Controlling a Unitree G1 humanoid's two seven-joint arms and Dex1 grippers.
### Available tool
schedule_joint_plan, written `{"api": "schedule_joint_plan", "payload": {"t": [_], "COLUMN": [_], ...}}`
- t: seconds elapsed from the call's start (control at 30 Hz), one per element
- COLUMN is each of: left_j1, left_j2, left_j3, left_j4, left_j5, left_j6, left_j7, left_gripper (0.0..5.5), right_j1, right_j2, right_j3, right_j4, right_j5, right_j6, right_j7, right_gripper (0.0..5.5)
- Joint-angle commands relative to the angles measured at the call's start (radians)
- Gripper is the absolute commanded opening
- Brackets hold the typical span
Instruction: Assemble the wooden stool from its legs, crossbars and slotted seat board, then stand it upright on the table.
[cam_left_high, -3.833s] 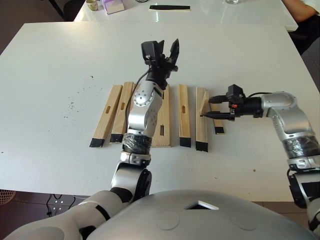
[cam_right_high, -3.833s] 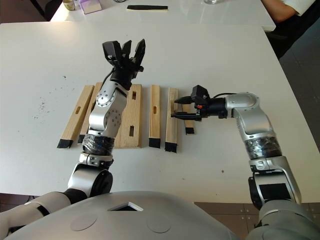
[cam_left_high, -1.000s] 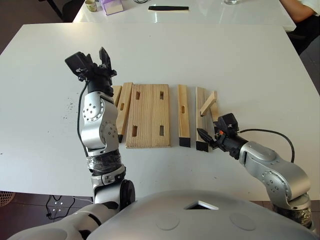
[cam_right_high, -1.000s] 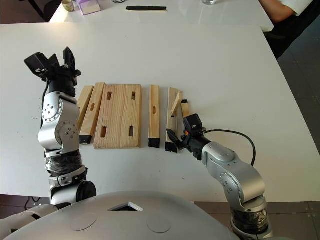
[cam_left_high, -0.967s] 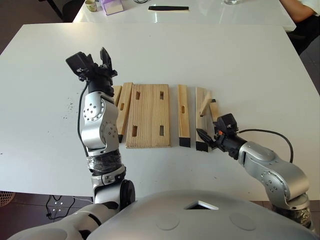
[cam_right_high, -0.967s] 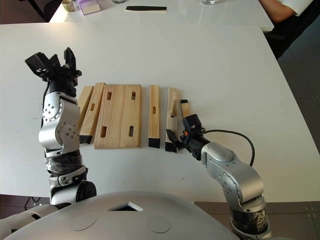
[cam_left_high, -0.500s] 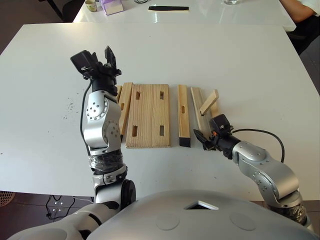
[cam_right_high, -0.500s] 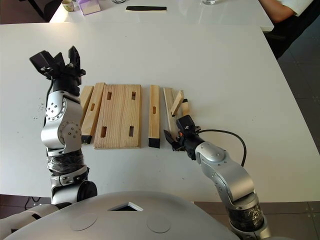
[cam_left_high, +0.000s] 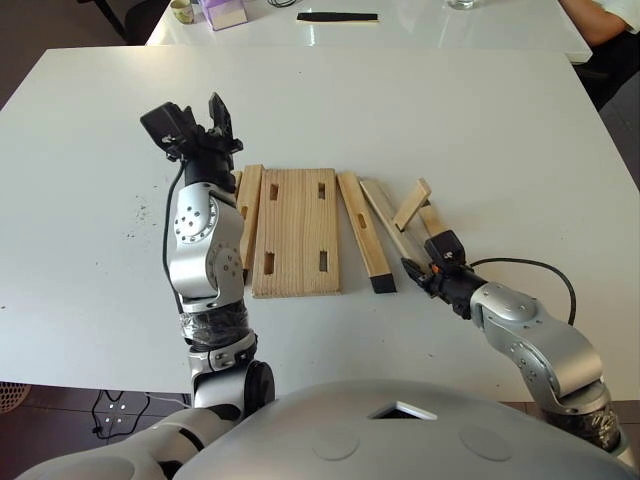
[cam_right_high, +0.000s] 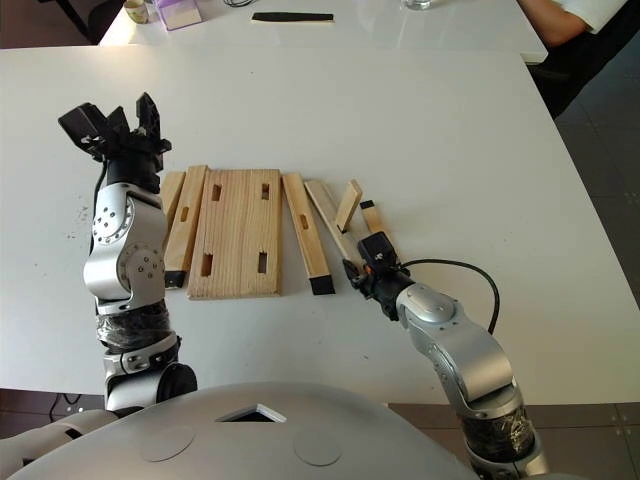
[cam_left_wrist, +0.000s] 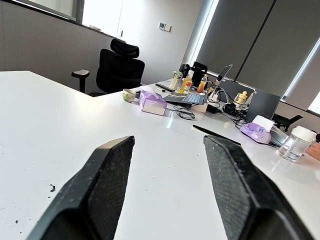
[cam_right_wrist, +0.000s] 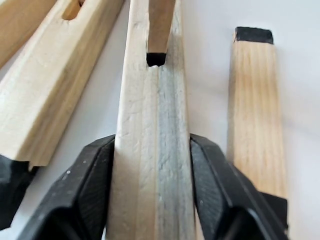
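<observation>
- Right hand (cam_left_high: 414, 271) grips the near end of the second leg (cam_left_high: 386, 213) right of the seat board (cam_left_high: 297, 230), lying angled on the surface (cam_left_high: 480, 130).
- Left hand (cam_left_high: 193, 117) is raised, fingers spread, left of the seat board.

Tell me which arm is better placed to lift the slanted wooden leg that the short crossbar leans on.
Right. The right gripper is shut on the near end of that wooden leg; the left gripper is open, raised away from it.

Black office chair (cam_left_wrist: 120, 64), purple tissue box (cam_left_wrist: 152, 102) (on far table (cam_left_high: 480, 30)), black strip (cam_left_high: 338, 16)
</observation>
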Motion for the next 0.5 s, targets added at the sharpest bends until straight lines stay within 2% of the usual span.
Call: {"api": "schedule_joint_plan", "payload": {"t": [0.03, 0.17, 0.3, 0.43, 0.5], "left_j1": [0.006, -0.005, -0.010, -0.100, -0.157], "left_j2": [-0.004, 0.000, 0.012, -0.007, 0.001], "left_j3": [0.004, 0.017, 0.048, 0.138, 0.148], "left_j4": [-0.002, 0.014, 0.034, 0.065, 0.061], "left_j5": [0.009, 0.012, -0.012, -0.319, -0.482], "left_j6": [-0.009, -0.030, -0.043, 0.090, 0.159], "left_j7": [0.010, 0.014, 0.001, -0.083, -0.150], "left_gripper": [2.57, 2.57, 2.57, 2.57, 2.57], "right_j1": [-0.004, -0.062, -0.241, -0.568, -0.712], "right_j2": [-0.036, 0.009, 0.163, 0.225, 0.252], "right_j3": [-0.010, -0.057, -0.263, -0.471, -0.566], "right_j4": [0.025, 0.045, 0.144, 0.406, 0.519], "right_j5": [-0.022, -0.021, 0.102, 0.288, 0.424], "right_j6": [0.022, -0.015, -0.004, -0.033, -0.042], "right_j7": [0.010, -0.005, -0.001, 0.083, 0.150], "right_gripper": [2.09, 2.09, 2.06, 2.06, 2.06]}}
